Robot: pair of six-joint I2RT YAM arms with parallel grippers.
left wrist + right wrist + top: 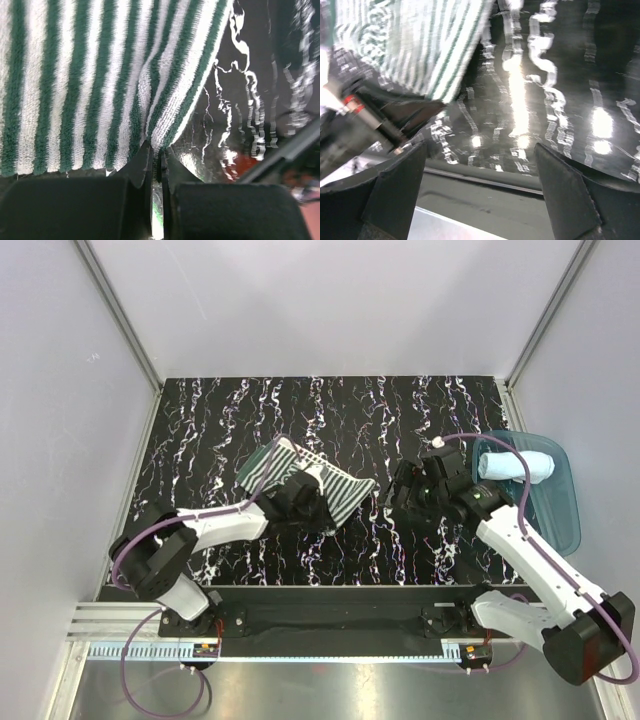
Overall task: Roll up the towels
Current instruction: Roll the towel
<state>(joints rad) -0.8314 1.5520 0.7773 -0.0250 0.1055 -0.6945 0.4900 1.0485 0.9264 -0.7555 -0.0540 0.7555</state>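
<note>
Jaws of the left gripper (156,159) pinch the striped towel (300,475) by its edge, the right gripper (480,165) gapes wide at its three o'clock, and the rolled blue towel (515,467) lies in the tray (560,525) farther that way.

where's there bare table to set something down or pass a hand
Bare table runs along the far edge, between the back wall and the striped towel; also the near-centre strip before the arm bases. Crowded mid-table: left end effector pinching that towel, right end effector open beside the tray.
</note>
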